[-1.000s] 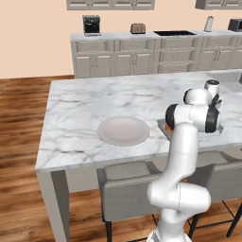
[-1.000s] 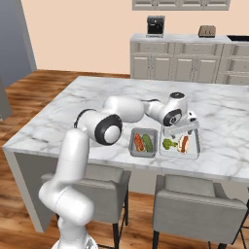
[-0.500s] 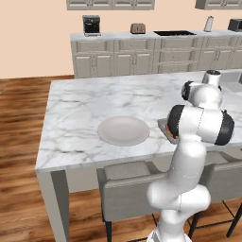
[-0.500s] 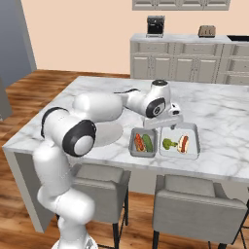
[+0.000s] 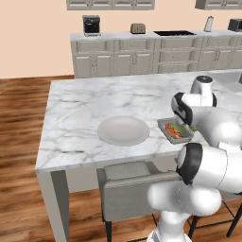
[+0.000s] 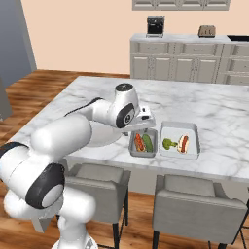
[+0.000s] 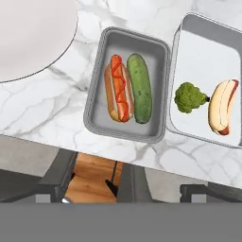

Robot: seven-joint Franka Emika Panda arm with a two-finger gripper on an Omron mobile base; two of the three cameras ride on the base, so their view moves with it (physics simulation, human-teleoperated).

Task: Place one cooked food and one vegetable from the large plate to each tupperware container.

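The large plate (image 5: 124, 131) lies on the marble island, and its visible surface is bare; its edge shows in the hand view's upper left (image 7: 28, 38). To its right stand two tupperware containers. The smaller one (image 7: 94, 101) (image 6: 134, 148) holds a hot dog (image 7: 118, 94) and a cucumber (image 7: 140, 87). The wider one (image 7: 208, 61) (image 6: 190, 129) holds broccoli (image 7: 189, 97) and a second hot dog (image 7: 223, 112). My gripper (image 6: 146, 120) hovers open above the smaller container's far rim, with nothing in it.
The island's front edge runs just below the containers, with grey stools (image 6: 95, 177) (image 6: 199, 204) tucked under it. My own arm hides part of the plate in the right base view. A coffee machine (image 6: 155, 25) and toaster (image 6: 207, 31) stand on the far counter.
The hand has swung from over the wider container to above the smaller one, toward the plate. The food in both containers has stayed put.
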